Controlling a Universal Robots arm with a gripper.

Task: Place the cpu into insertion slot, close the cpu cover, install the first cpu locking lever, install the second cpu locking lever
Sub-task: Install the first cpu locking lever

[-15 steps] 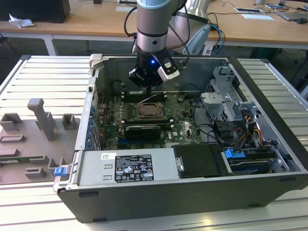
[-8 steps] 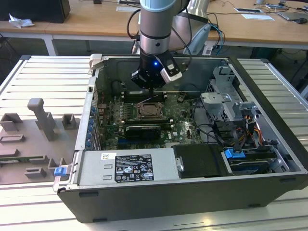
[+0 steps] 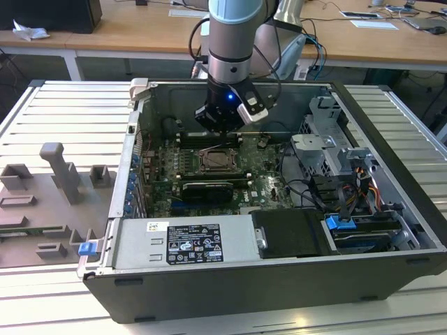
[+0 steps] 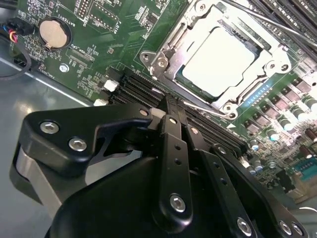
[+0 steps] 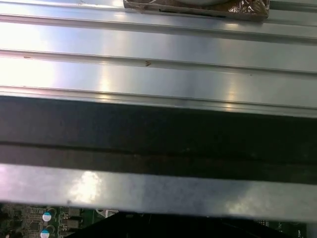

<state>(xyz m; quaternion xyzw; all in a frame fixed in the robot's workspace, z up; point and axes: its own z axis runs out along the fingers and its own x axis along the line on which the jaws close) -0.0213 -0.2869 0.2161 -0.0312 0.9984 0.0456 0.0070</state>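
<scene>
Gripper (image 3: 222, 130): I find its fingers drawn together on nothing, with the tips hanging just above the motherboard (image 4: 99, 47) inside the open computer case (image 3: 209, 293). In the exterior view it stands at 12 o'clock of the insertion slot (image 3: 220, 161), near it but not touching. I judge that this closed, empty posture suits pushing a thin part rather than carrying one.

The cpu (image 4: 218, 62) lies flat in the slot, its pale top square to the rim, so placement looks done. The cpu cover (image 4: 184, 30) lies down around it with the chip showing through its window, and I take it as closed.

In the second wrist view a wire locking lever (image 4: 203, 106) runs along the socket edge nearest the fingertips, which would explain why the tips are held on that side. I cannot tell whether it is hooked under its catch. A thin rod (image 4: 277, 23) on the far side may be the other lever, and I leave its state open.
</scene>
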